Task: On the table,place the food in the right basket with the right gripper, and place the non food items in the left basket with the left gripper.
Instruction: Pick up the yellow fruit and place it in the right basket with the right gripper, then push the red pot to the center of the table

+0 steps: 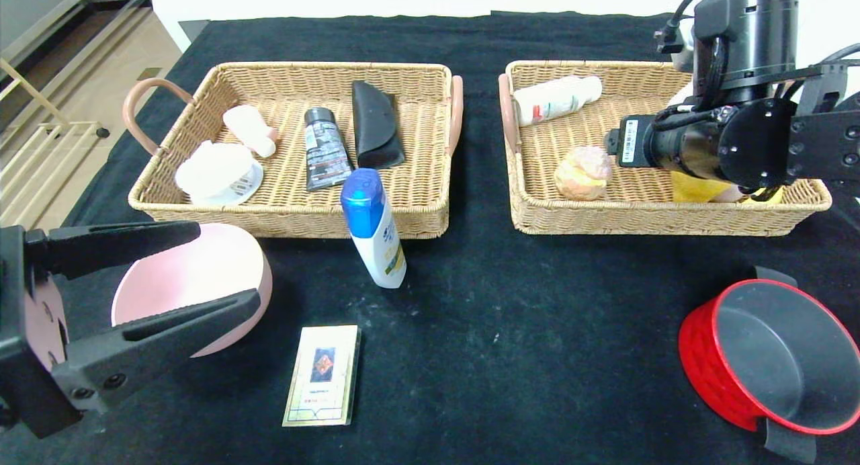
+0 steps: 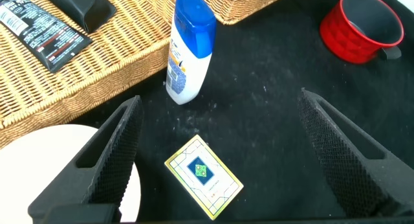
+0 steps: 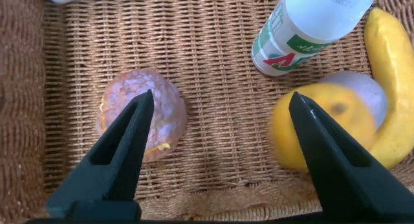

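My right gripper hangs open inside the right basket, with nothing between its fingers. A glazed pastry lies by one finger, and an orange lies by the other. A banana and a green-labelled white bottle lie beyond them. My left gripper is wide open over the pink bowl at the table's front left. A blue-capped shampoo bottle stands in front of the left basket. A yellow-edged card box lies flat on the cloth, to the right of my left gripper.
The left basket holds white plastic items, a black tube and a black case. A white bottle lies at the right basket's far corner. A red bowl sits at the front right. Black cloth covers the table.
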Robot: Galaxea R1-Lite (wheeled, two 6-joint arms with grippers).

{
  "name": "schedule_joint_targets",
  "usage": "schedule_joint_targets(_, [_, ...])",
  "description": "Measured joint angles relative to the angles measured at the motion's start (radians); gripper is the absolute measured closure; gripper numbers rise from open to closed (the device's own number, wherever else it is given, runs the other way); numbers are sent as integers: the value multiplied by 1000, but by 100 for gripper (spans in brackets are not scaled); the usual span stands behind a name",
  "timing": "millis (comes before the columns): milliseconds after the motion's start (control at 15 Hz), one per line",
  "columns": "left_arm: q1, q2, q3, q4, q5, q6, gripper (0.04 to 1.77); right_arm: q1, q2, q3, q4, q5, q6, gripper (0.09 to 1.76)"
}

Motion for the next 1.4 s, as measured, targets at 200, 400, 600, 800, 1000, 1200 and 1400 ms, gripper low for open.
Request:
schedule_joint_targets(200, [0, 0, 0, 0, 0, 0, 9, 6, -7, 6, 4, 0, 0, 26])
schedule_joint_targets(400, [0, 0, 3, -3, 0, 5, 9, 15, -20, 17, 7, -1, -3, 22])
schedule_joint_targets(600, [0, 0, 6, -3, 0, 5, 9, 32, -49, 56, 28, -3, -4, 20])
schedule_joint_targets(800, [-1, 0, 6, -2, 0, 5, 9, 50, -97, 108, 56, -17, -1, 18])
schedule_joint_targets(1000, [-1, 1, 7, -1, 0, 5, 9, 82, -166, 202, 87, -19, 19, 17])
schedule_joint_targets(1200, [-8, 3, 11, -2, 0, 6, 9, 122, -236, 277, 141, -19, 76, 16])
schedule_joint_targets(1400, [-19, 4, 14, -4, 1, 6, 9, 119, -283, 293, 231, -19, 134, 15])
